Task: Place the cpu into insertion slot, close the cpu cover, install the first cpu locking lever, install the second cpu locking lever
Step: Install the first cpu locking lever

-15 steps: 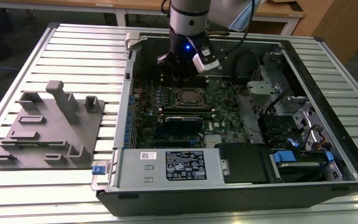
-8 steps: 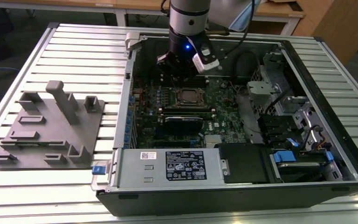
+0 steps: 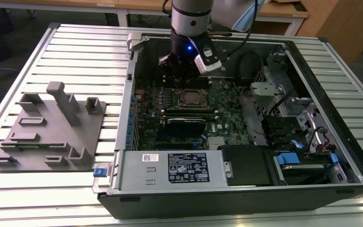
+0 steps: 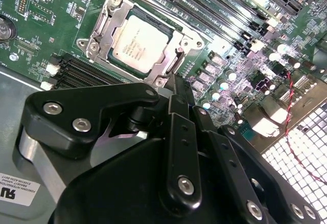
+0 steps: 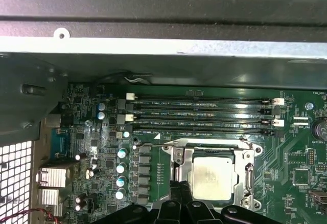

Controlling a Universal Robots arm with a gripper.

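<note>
Now cpu (image 4: pixel 137 42) flat in insertion slot (image 4: pixel 158 23), top up, cpu cover (image 4: pixel 109 27) down over it; jaws together & empty.

Premises: probably a robotics lab or test workshop. Evidence: ribbed aluminium workbench (image 3: pixel 74 47) carrying an opened computer tower (image 3: pixel 232 201) and a grey moulded fixture plate (image 3: pixel 43 142); industrial robot arm (image 3: pixel 191 16) overhead; wooden desks (image 3: pixel 282 16) behind.
</note>
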